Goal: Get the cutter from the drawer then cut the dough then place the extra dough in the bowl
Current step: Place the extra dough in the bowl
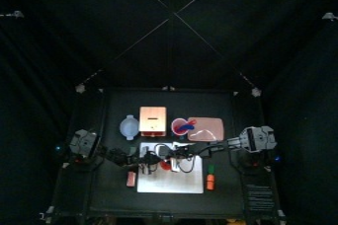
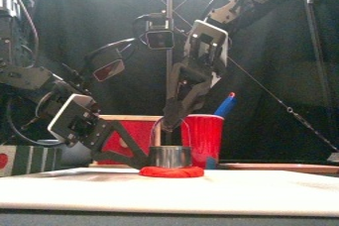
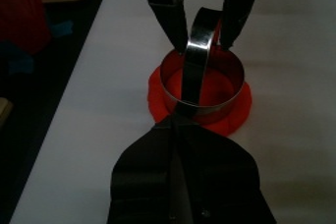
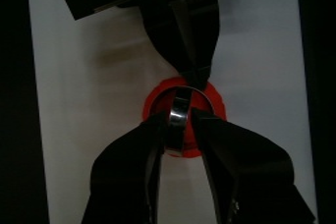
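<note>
A round metal cutter (image 3: 206,79) stands on a flat red dough disc (image 3: 197,110) on the white cutting board (image 3: 112,100). My right gripper (image 4: 184,103) comes down from above and is shut on the cutter's wire handle (image 3: 203,27). In the front view the cutter (image 2: 172,157) rests on the dough (image 2: 172,171), with the right gripper (image 2: 169,131) just over it. My left gripper (image 3: 179,130) reaches in low from the left, its jaws closed together at the dough's near rim, beside the cutter.
Behind the board stand the wooden box (image 1: 153,119), its red drawer front (image 2: 126,133) facing the board, the blue-grey bowl (image 1: 128,125) to its left and the pink tray (image 1: 211,130) to its right. A red cup (image 2: 205,136) with a blue knife (image 2: 225,103) stands close behind the cutter.
</note>
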